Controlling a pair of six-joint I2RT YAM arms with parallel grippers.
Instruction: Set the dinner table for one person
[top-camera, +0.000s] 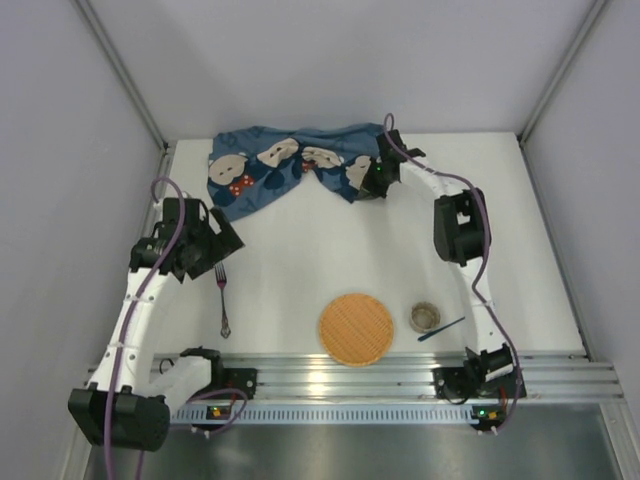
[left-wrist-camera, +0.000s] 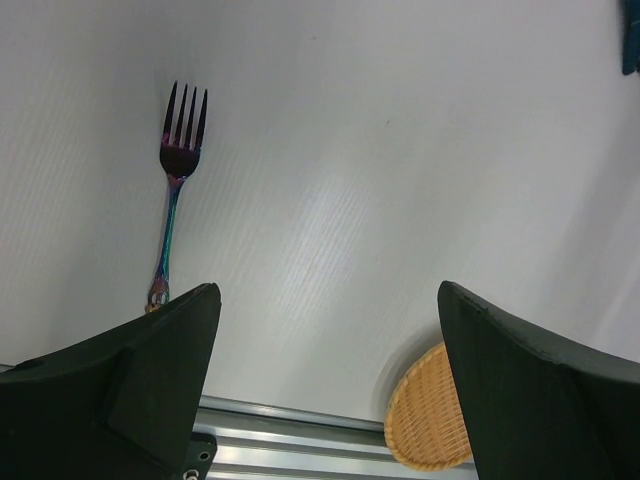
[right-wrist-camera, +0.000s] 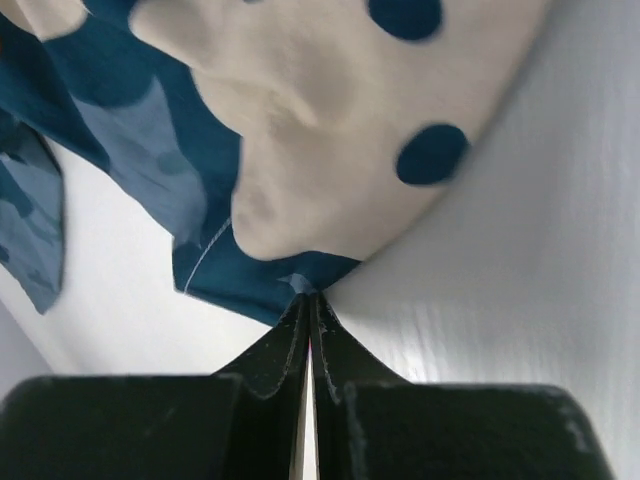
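Desk (top-camera: 300, 250): white top, carries every item in view
Cloth (top-camera: 290, 165): blue bear-print, bunched along the far edge of the desk, long axis left to right
Right pincer (right-wrist-camera: 308, 300): fingers pressed together, clamped on the hem at the cloth's right end
Left pincer (left-wrist-camera: 330, 292): jaws wide apart, holding nothing, above bare desk
Fork (left-wrist-camera: 175, 200): flat on the left side, tines pointing away from the bases, just beside the left pincer
Woven plate (top-camera: 356, 328): near edge, centre; small cup (top-camera: 425, 318) just to its right
Key relation: the cloth's bulk lies to the left of the right pincer, so the right arm is the nearer; the left pincer is close to the cloth too
Judgement: cloth not yet spread; next pull likely toward the centre
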